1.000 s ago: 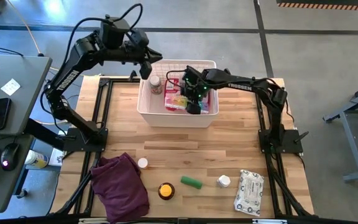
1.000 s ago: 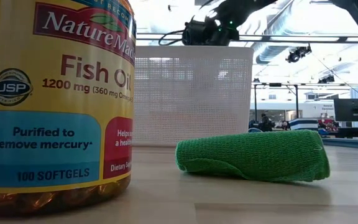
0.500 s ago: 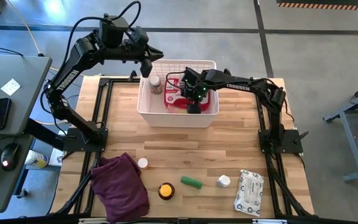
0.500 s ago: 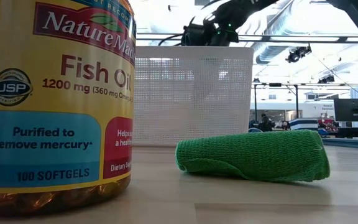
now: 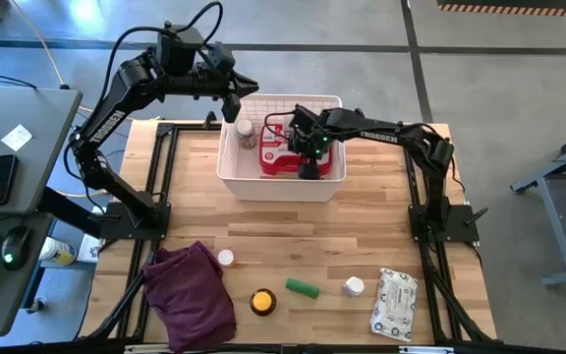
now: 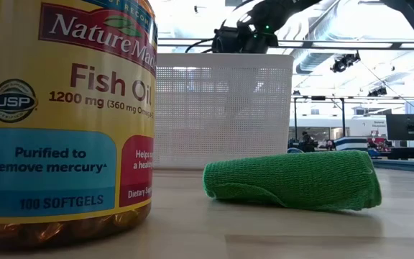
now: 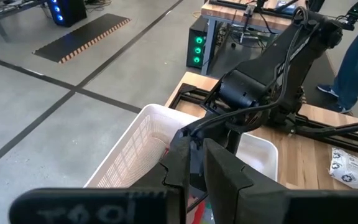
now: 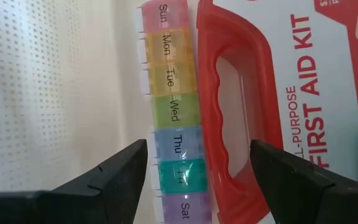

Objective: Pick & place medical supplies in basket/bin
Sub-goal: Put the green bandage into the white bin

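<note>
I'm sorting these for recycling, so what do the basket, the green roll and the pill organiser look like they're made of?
Basket: white rigid plastic, judging by its fine moulded grid walls. Green roll: woven fabric, likely elastic bandage, with a fuzzy matte weave. Pill organiser: translucent coloured plastic, glossy, with printed day names.

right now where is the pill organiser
In the right wrist view, the pill organiser lies inside the white basket, between its perforated wall and the red first-aid kit.

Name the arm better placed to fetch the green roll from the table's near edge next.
Right, probably. The right gripper hangs open in the basket over the pill organiser, holding nothing. The green roll lies nearer its side. The left gripper is shut at the basket's far corner.
</note>
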`<state>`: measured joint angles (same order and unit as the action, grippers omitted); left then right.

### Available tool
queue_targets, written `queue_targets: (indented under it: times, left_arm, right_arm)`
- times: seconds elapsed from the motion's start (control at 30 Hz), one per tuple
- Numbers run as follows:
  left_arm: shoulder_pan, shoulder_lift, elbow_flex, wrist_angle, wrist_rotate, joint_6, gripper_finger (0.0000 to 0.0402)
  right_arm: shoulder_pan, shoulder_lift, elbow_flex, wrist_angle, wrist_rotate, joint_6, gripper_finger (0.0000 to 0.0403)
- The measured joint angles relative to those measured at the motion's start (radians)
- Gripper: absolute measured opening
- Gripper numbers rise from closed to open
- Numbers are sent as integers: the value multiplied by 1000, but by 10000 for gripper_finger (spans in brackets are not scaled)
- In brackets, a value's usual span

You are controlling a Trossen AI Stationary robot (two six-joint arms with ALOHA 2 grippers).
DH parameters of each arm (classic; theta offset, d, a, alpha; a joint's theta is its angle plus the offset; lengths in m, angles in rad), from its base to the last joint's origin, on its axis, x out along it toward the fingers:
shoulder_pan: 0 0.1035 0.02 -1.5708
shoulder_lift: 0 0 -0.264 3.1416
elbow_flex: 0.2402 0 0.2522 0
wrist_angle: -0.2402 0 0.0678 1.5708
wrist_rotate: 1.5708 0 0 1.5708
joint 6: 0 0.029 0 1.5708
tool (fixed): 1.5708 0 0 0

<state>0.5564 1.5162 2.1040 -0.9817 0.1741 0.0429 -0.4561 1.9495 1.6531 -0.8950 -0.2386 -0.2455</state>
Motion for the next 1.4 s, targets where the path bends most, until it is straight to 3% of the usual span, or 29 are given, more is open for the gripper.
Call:
queue_targets:
  times: [0.2, 0.57, 0.9, 1.17, 1.4]
  left_arm:
    - [0, 0, 1, 0, 2, -3, 81]
    - [0, 0, 1, 1, 8, -2, 81]
    - [0, 0, 1, -100, 3, 5, 81]
    - [-7, 0, 1, -353, 33, -11, 81]
    - [-102, 11, 1, -338, 108, -76, 81]
  right_arm:
    - [-4, -50, 0, 2, 12, 2, 275]
    - [-24, -108, 1, 20, 164, 2, 275]
    - [-43, -219, 1, 25, 257, 165, 275]
    - [-15, -368, 1, 25, 218, 375, 275]
    - [55, -485, 1, -18, 169, 471, 275]
